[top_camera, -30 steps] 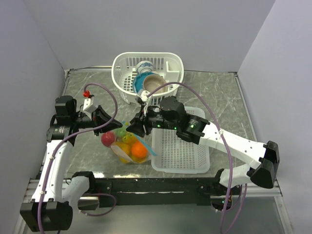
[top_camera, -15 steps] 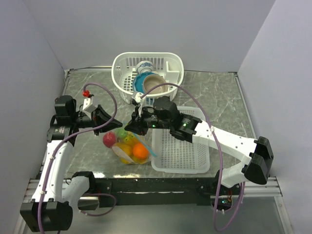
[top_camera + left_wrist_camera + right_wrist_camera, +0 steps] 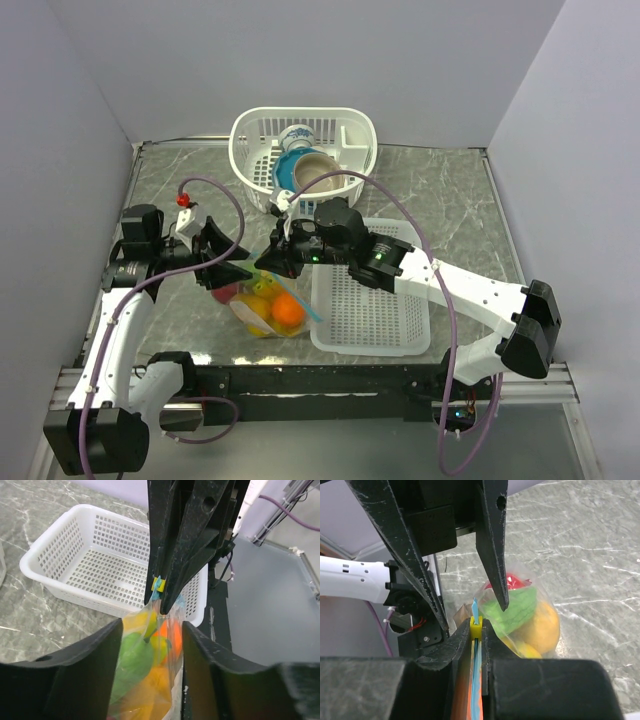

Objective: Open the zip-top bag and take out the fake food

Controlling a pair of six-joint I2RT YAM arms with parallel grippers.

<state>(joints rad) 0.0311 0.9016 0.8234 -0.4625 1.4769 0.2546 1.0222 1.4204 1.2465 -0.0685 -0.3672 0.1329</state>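
The zip-top bag (image 3: 262,312) sits at the near edge of the grey, marble-veined bench (image 3: 450,200), just left of a flat white tray basket (image 3: 370,320) with perforated walls and floor. The bag is clear, crinkled film that sags around the fake food (image 3: 137,652): glossy rounded pieces, among them an orange (image 3: 288,310), a green piece (image 3: 512,611), a red one (image 3: 516,582) and yellow ones.

The right gripper (image 3: 476,630) has its black fingers pressed together on the bag's teal zip strip (image 3: 475,611), pinching it beside a small yellow slider tab (image 3: 158,584), so the strip stands upright above the fruit.

The left gripper (image 3: 152,635) is spread, its two matte black fingers on either side of the bag's upper part. Whether they touch the film is hard to tell from these views.

At the back of the bench stands a rounded white slatted basket (image 3: 255,140) holding stacked bowls (image 3: 315,170).
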